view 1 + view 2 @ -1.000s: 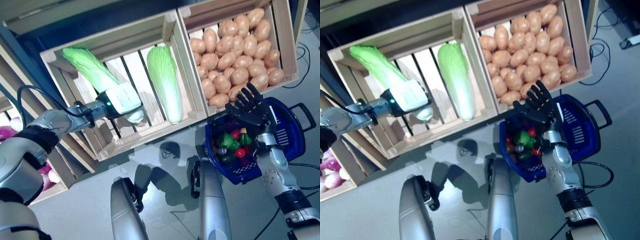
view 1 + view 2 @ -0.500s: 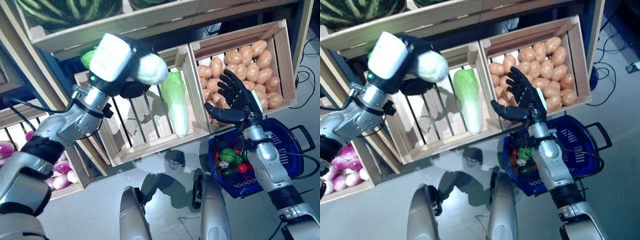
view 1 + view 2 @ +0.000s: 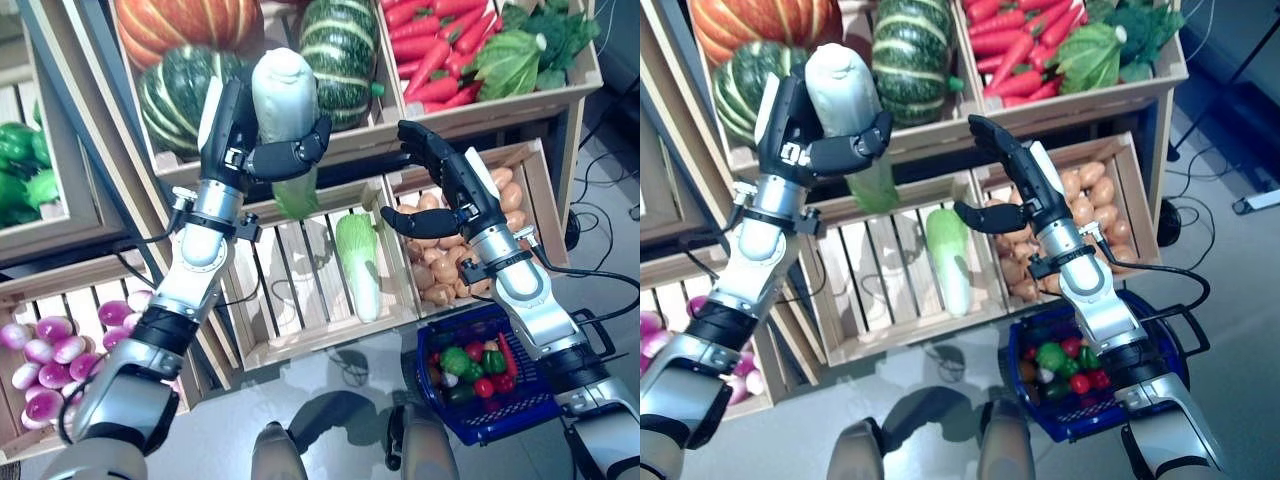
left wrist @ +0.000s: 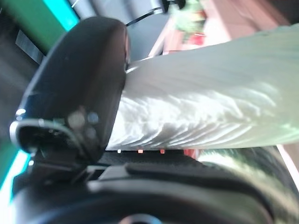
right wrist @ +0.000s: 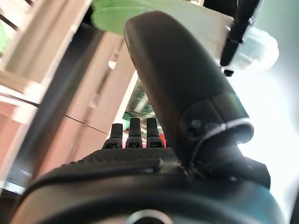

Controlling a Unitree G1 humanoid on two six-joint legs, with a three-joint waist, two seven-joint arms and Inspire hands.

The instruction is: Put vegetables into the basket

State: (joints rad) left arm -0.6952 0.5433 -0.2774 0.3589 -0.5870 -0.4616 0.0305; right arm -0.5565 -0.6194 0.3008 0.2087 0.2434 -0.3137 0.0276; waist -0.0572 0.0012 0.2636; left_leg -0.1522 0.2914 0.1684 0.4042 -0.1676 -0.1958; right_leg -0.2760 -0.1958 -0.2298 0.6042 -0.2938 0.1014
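My left hand (image 3: 248, 140) is shut on a long pale cabbage (image 3: 283, 88) and holds it upright, high in front of the stand's upper shelf, with its green leafy end (image 3: 296, 196) hanging below the fingers. In the left wrist view the cabbage (image 4: 210, 107) lies across the palm under the thumb (image 4: 79, 93). My right hand (image 3: 457, 188) is open, fingers straight, raised in front of the potato crate and above the blue basket (image 3: 490, 432). The basket stands on the floor and holds green, red and orange vegetables (image 3: 468, 368).
The wooden stand (image 3: 320, 335) with its slatted crates and shelves rises close in front. A second cabbage (image 3: 358, 265) lies in the slatted crate below my left hand. Grey floor (image 3: 340, 400) lies in front of the stand, left of the basket.
The camera has tilted up. My left hand has lifted the cabbage out of the crate and turned it upright. My right hand has risen from the basket's rim to crate height.
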